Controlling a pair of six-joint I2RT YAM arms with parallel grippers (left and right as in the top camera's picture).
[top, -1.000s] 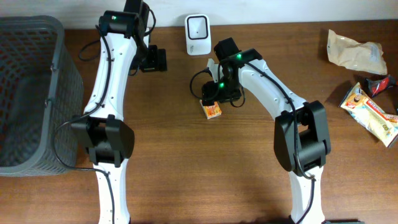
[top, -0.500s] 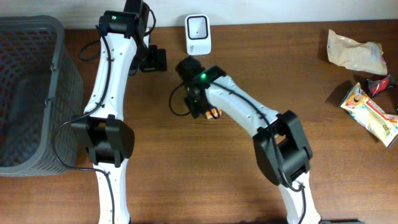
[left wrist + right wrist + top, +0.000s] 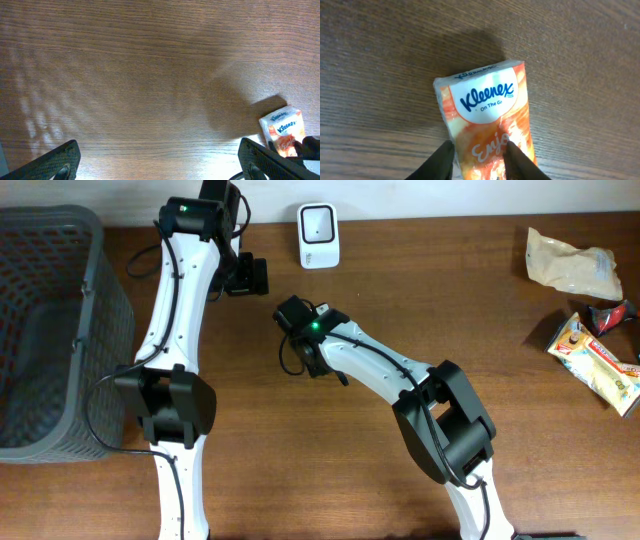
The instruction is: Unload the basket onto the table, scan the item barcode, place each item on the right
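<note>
Tissue pack (image 3: 487, 125): at the centre of the worktop (image 3: 300, 470), near the scanner (image 3: 318, 223), lower end between the closing right fingers (image 3: 437, 162).
Left fingers (image 3: 62, 160): spread wide over bare wood.
Basket (image 3: 95, 275): dark mesh, at the worktop's left edge.
Snack packets (image 3: 572, 260): loose, far right.
</note>
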